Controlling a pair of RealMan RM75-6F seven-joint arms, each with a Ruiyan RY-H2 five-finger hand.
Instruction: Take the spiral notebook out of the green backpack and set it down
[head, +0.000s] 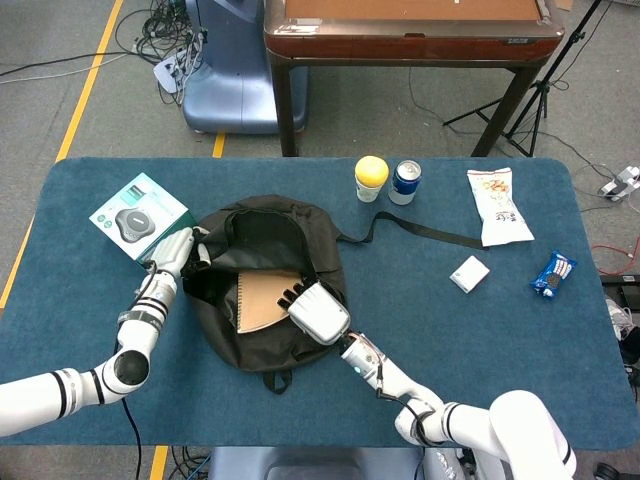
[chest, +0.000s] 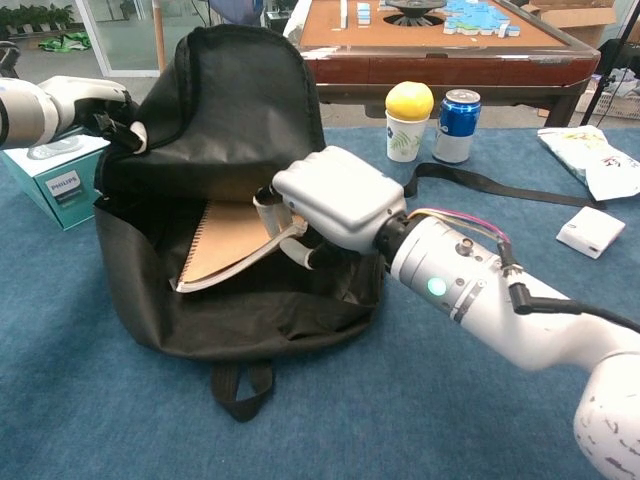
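**Notebook gripped inside the open backpack**

A boxed device (head: 138, 215) is seen just left of the backpack (head: 262, 352); a yellow-lidded cup (head: 371, 178) and a can (head: 405, 181) are set beyond it, beside its strap (head: 420, 231). Snack packets (head: 498, 206) and a small white box (head: 469, 273) are placed well to the right. The backpack's rim is held up by the left hand (head: 178, 250). Inside, the notebook (chest: 228, 240) is tilted upward, its right edge pinched by the right hand (chest: 335, 200).

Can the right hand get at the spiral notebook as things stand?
Apparently yes: the right hand already grips the spiral notebook at its edge, and the left hand holds the backpack flap up, leaving the opening free.
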